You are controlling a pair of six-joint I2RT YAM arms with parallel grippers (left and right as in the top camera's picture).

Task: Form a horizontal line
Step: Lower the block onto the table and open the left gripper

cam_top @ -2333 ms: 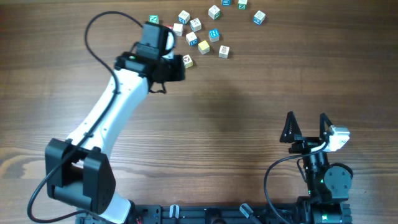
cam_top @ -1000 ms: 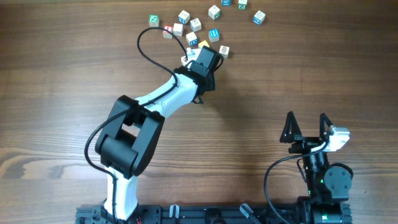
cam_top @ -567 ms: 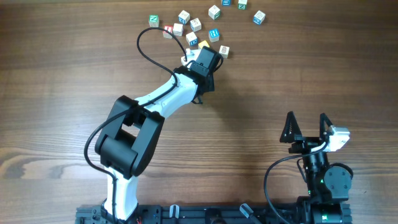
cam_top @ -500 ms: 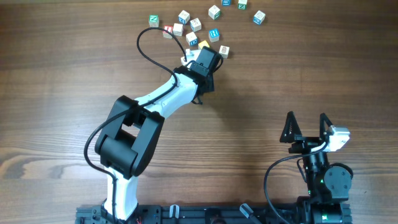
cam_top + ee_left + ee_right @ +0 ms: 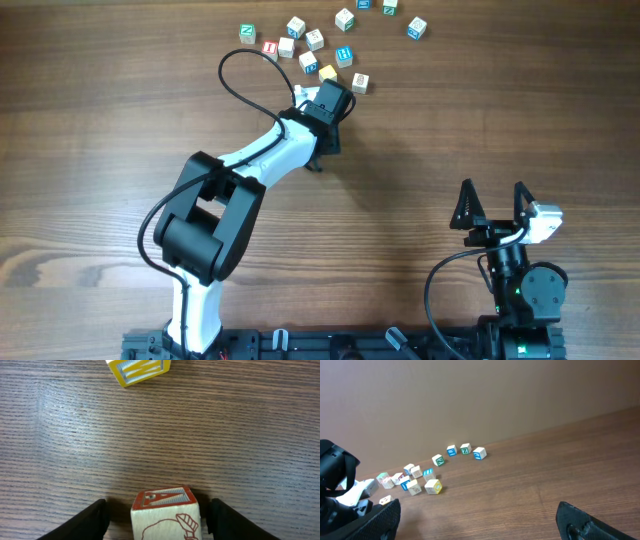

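Straddles a red-topped cube (image 5: 167,517) with the left gripper (image 5: 159,510), fingers spread wide to either side and clear of both flanks, so nothing gripped yet. Reads as a line-up for a pinch: cube centred in the gap and square to the fingers, ready to be carried or nudged into a row. Leaves a yellow cube (image 5: 138,369) ahead of the fingertips, well apart and a little to the left.

Shows no horizontal line so far. Finds only scattered cubes (image 5: 315,40) ahead of and beside that gripper, seemingly none edge to edge, though tiny in the overhead view.

Parks the right gripper (image 5: 493,205) wide open and empty, well apart from every cube, presumably to stay out of the way.

Offers a flat, matte wood-grain table (image 5: 120,120) with bare room behind the left gripper for a row. Backs onto a plain brown wall (image 5: 470,395).
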